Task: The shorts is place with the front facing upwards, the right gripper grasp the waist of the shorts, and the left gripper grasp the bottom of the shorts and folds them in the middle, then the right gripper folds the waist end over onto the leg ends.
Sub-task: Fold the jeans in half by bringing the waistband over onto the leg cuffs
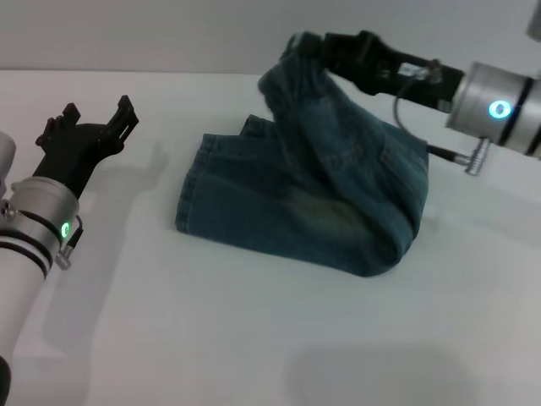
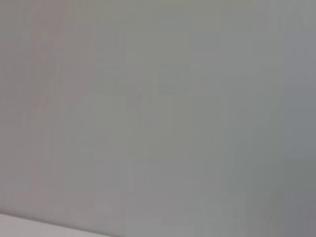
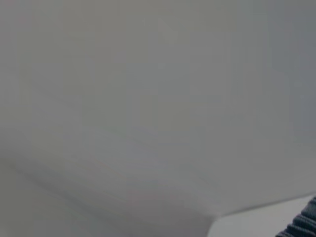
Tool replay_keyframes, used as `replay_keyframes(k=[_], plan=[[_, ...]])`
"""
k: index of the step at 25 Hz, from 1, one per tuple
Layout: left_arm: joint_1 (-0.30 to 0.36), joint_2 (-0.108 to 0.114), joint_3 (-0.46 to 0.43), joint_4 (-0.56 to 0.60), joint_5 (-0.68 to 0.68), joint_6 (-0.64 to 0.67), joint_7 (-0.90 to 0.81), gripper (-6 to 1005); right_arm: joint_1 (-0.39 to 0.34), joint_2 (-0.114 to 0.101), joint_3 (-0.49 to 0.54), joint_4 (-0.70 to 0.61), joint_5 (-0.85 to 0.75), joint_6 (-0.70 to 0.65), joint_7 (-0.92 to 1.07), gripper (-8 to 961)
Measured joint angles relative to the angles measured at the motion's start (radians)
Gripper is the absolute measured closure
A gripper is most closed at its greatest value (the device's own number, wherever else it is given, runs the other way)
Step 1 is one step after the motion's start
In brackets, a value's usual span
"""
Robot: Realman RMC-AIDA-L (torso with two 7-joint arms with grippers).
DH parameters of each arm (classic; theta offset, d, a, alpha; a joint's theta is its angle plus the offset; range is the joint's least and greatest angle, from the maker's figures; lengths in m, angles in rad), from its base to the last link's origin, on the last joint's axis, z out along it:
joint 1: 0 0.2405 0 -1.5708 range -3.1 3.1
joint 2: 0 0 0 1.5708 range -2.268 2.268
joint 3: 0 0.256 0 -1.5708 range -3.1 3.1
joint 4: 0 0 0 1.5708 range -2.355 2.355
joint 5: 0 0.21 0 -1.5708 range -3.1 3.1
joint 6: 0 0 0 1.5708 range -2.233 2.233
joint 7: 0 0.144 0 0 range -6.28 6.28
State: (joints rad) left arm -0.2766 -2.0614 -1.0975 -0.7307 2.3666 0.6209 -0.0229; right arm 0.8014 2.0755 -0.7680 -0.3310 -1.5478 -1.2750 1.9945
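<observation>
White bench (image 1: pixel 254 338) fills the head view, with a pale wall across the top of the frame. Blue denim shorts (image 1: pixel 313 199) lie in the middle of the frame, already doubled lengthwise, their straight stitched leg ends (image 1: pixel 193 190) resting flat on the bench at centre left. At the upper right, the right claw (image 1: pixel 325 49), black and pronged on a silver-white cylindrical arm with a blue light, is clamped on the puckered waist of the shorts (image 1: pixel 296 52) and holds it raised above the bench, so the denim hangs down from it in a slack fold toward the lower right of the garment. The left claw (image 1: pixel 100 114), black on a matching silver-white arm, sits at the far left of the frame, well apart from the shorts, its fingers spread with nothing between them.

Left wrist view: only a plain grey surface, with a thin paler strip at the lower left corner.

Right wrist view: plain grey again, a lighter wedge along the bottom right, and a sliver of ribbed dark blue fabric (image 3: pixel 303 224) at the lower right corner.
</observation>
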Motion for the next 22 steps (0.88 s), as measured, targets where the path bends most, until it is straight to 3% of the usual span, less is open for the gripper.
replay_keyframes(k=[22], plan=[[-0.029,-0.002,0.005,0.06,-0.007,0.076,-0.015,140,0.191,0.003,-0.28,0.071,-0.002,0.194,0.006,732]])
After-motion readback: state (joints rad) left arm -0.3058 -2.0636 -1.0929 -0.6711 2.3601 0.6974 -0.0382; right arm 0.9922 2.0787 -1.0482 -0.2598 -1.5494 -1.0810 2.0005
